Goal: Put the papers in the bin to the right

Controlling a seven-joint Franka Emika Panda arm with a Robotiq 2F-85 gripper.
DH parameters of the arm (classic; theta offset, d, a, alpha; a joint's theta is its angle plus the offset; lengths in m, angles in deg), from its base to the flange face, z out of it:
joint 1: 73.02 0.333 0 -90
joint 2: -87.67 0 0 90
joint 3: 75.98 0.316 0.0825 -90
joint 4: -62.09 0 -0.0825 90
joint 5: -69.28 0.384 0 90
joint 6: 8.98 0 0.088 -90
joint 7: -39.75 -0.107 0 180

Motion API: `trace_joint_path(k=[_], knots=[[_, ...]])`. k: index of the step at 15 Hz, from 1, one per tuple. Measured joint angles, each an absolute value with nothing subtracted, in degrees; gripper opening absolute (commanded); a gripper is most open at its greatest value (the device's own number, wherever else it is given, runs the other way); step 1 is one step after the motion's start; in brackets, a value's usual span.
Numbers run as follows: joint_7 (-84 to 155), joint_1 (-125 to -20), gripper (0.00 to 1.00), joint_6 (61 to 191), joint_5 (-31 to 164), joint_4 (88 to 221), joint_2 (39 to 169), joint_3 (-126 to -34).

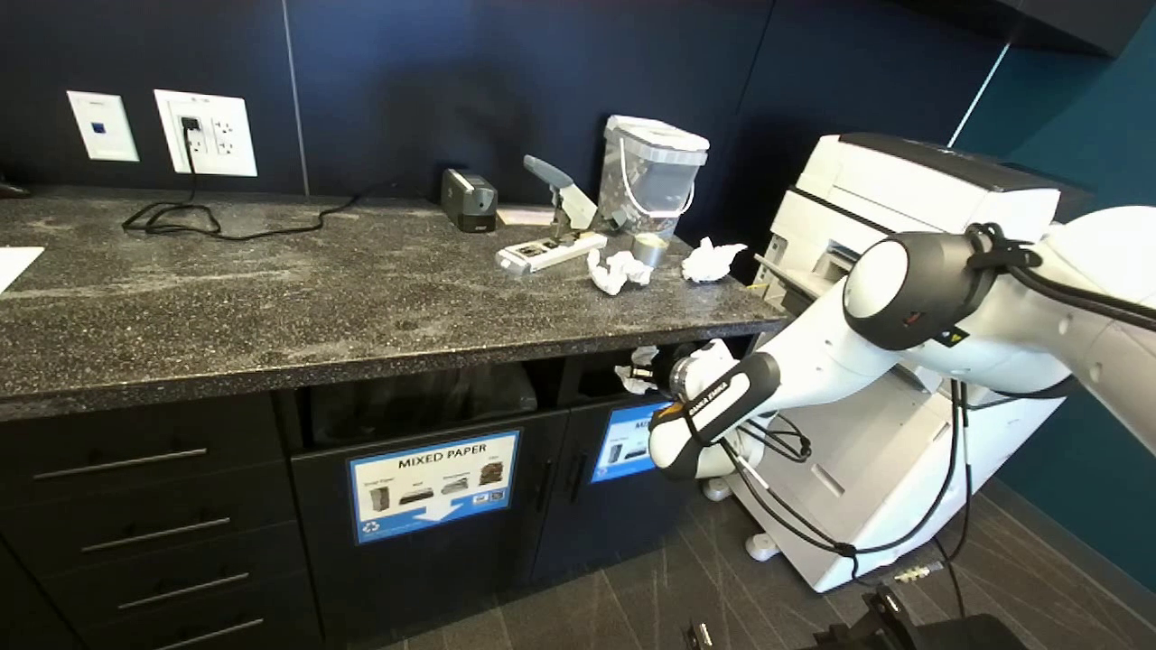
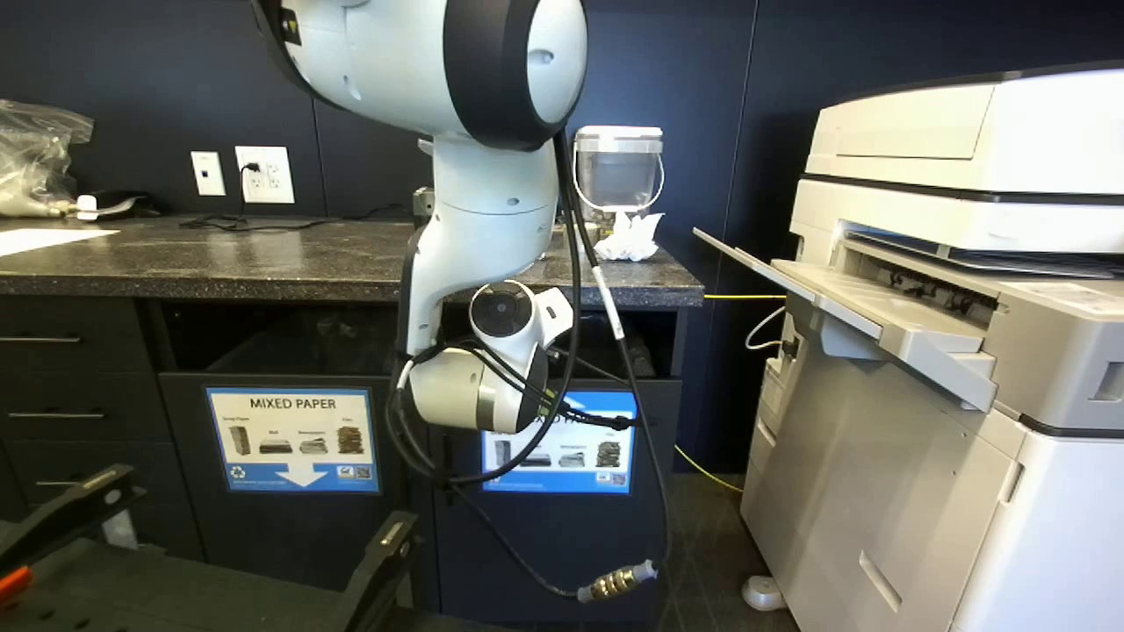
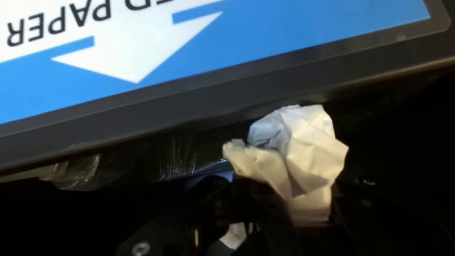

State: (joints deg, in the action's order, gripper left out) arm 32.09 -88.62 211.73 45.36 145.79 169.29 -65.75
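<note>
Now, one crumpled paper [image 3: 305, 149] at the slot [image 1: 598, 379] of the bin [image 1: 605, 533].
The wrist view shows it, at four o'clock from the arrow [image 3: 131, 57]; in an exterior view, the arm [image 2: 492, 228] covers it. The gripper [image 3: 302, 204], partly closed, pinches it.

Behind the speckled dark countertop [image 1: 361, 293] rises a navy wall [image 1: 388, 81], split by a thin pale seam [image 1: 296, 99] and set with a white outlet plate [image 1: 207, 137] and a smaller white plate [image 1: 104, 143]. A teal wall [image 1: 1111, 135] meets it, a dark overhang [image 1: 1075, 23] above. The counter catches a soft sheen; black drawers [image 1: 163, 501] with slim handles [image 1: 155, 535] sit below. The streaked floor [image 1: 1057, 578] is perhaps carpet.
</note>
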Motion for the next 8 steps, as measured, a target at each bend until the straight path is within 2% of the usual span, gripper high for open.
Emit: trace_joint_path(k=[4,8], knots=[[31.72,-88.56,0.19,210.24,44.66,138.81,173.29,-63.86],[30.72,-88.05,0.19,210.59,44.66,138.55,172.81,-63.89]])
